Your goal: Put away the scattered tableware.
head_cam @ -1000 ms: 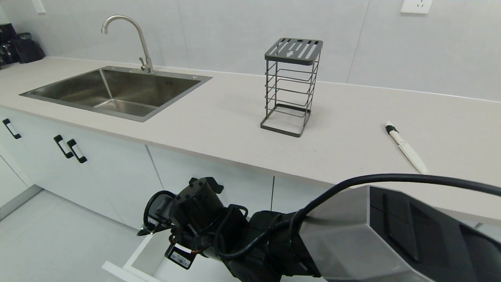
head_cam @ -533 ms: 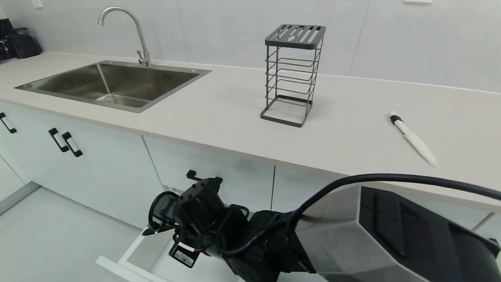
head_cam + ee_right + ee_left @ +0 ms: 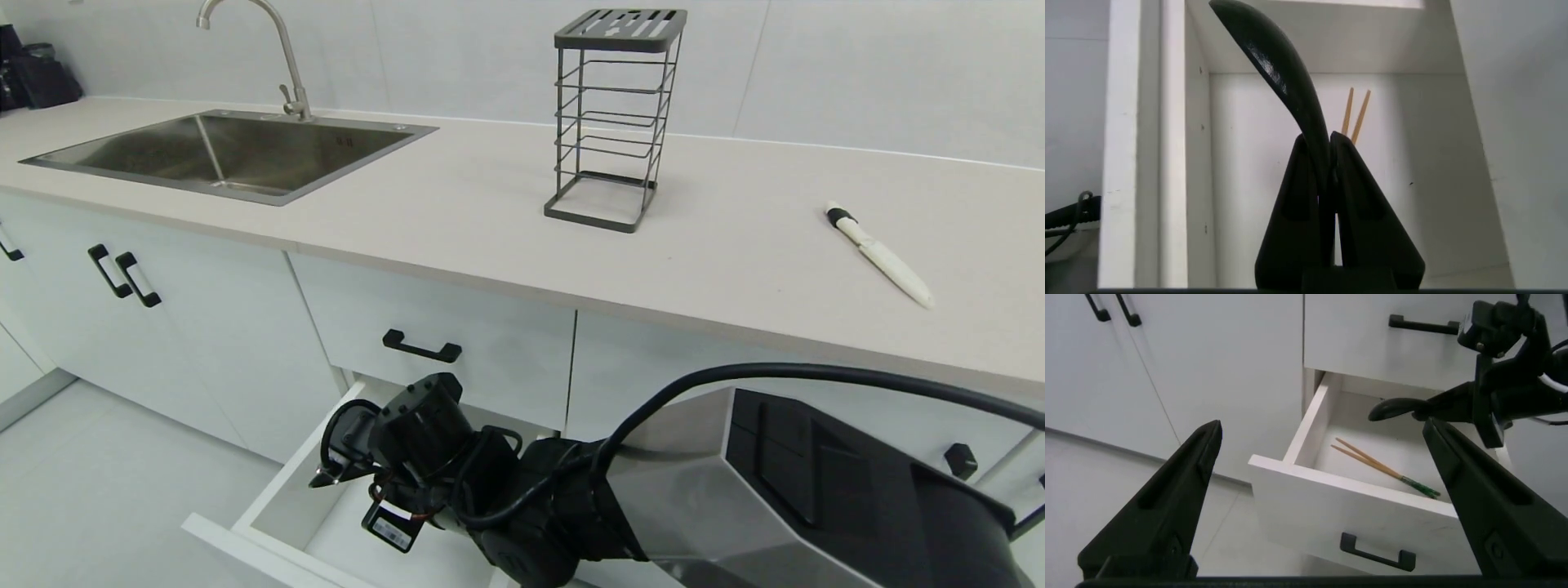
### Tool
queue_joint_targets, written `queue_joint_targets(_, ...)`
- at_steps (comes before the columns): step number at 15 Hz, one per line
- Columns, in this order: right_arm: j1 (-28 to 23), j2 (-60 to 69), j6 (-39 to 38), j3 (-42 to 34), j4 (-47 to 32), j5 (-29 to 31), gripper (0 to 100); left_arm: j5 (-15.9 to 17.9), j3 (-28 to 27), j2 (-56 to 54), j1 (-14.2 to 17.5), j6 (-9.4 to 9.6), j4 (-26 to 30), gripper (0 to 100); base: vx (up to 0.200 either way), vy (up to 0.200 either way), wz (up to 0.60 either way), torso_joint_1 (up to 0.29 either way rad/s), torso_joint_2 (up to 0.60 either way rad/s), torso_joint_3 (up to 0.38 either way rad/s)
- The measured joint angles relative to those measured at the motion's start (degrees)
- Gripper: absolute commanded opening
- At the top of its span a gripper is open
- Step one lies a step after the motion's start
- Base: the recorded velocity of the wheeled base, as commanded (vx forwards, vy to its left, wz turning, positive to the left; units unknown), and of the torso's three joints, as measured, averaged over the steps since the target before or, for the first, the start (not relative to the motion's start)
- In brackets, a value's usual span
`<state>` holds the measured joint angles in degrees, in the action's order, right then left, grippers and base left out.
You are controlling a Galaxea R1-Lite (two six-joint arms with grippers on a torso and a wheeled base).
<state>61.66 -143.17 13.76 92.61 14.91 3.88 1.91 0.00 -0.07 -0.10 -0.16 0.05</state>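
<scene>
My right gripper (image 3: 1323,155) is shut on the handle of a black spoon (image 3: 1274,65) and holds it over an open white drawer (image 3: 1257,180). In the head view this gripper (image 3: 331,474) hangs above the drawer (image 3: 273,502) below the countertop. A pair of wooden chopsticks (image 3: 1384,468) lies on the drawer's floor, and the chopsticks (image 3: 1355,110) also show behind the spoon. My left gripper (image 3: 1323,429) is open and empty, out in front of the drawer (image 3: 1347,494), facing the spoon (image 3: 1396,410). A white knife with a black end (image 3: 878,255) lies on the counter at the right.
A dark wire rack (image 3: 612,122) stands mid-counter. A steel sink (image 3: 220,151) with a tap is at the left. A shut drawer with a black handle (image 3: 420,347) sits above the open one, and cabinet doors (image 3: 122,278) stand to its left.
The head camera has dropped, so the counter sits higher in the picture and more of the open drawer shows. My right gripper stays over the drawer with the spoon.
</scene>
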Motion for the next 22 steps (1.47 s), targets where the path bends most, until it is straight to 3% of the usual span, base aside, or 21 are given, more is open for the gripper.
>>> queue_joint_targets(5, -0.44, -0.88, 0.11, 0.57, -0.09, 0.04, 0, -0.02, 0.00, 0.00, 0.00, 0.02, -0.05, 100, 0.000, 0.000, 0.00, -0.218, 0.31, 0.122)
queue_joint_targets(16, -0.94, -3.83, 1.61, 8.02, -0.40, 0.17, 0, -0.04, 0.00, 0.00, 0.00, 0.00, -0.05, 100, 0.000, 0.000, 0.00, -0.011, 0.08, 0.029)
queue_joint_targets(19, -1.05, -5.18, 1.10, 11.39, -4.07, 2.93, 0, -0.02, 0.00, 0.00, 0.00, 0.00, -0.05, 100, 0.000, 0.000, 0.00, 0.000, 0.00, 0.000)
queue_joint_targets(22, -1.19, -8.02, 0.13, 19.52, -13.60, 6.28, 0, -0.02, 0.00, 0.00, 0.00, 0.00, -0.05, 100, 0.000, 0.000, 0.00, 0.000, 0.00, 0.000)
